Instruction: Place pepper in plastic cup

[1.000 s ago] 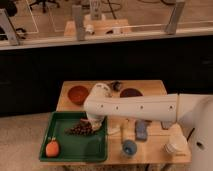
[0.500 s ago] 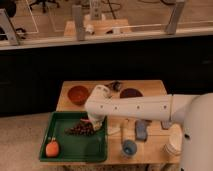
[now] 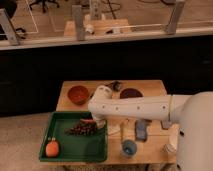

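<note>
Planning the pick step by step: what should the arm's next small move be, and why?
Probably ease the end effector down onto the pepper. It hangs over the green tray's back right part, just beside the red sliver showing behind the grape cluster, and the blue plastic cup stands outside the tray.

Down over the far right corner of the green tray: the end effector, on a white arm reaching in from the right across the wooden desk. Just beside it, a red sliver of pepper, behind the dark grapes. At the tray's near left corner, an orange fruit. Near the desk's front edge, right of the tray, the blue plastic cup.
</note>
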{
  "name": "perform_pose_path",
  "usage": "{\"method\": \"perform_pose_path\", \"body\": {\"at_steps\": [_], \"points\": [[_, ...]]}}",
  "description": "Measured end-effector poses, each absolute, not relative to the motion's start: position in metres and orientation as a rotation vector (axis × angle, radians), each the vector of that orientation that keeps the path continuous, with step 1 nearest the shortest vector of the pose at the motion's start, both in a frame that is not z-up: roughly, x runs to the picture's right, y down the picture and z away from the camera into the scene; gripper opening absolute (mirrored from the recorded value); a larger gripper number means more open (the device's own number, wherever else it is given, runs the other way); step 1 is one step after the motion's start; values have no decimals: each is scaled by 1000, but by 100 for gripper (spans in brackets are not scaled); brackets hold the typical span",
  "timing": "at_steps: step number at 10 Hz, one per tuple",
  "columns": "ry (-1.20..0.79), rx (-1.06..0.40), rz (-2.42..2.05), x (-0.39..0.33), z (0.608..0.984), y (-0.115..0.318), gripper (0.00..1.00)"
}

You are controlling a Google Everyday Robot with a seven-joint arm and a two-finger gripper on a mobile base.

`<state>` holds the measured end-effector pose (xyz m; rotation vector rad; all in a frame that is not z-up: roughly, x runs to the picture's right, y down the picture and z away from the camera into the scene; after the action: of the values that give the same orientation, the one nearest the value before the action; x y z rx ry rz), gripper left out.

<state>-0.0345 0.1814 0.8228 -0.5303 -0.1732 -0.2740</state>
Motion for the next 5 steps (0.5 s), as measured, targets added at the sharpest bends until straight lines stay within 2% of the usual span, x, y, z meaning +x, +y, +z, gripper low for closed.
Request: {"method": "perform_pose_path", "body": {"at_steps": [5], "points": [[-150, -508, -278, -21, 828, 182, 57]]}}
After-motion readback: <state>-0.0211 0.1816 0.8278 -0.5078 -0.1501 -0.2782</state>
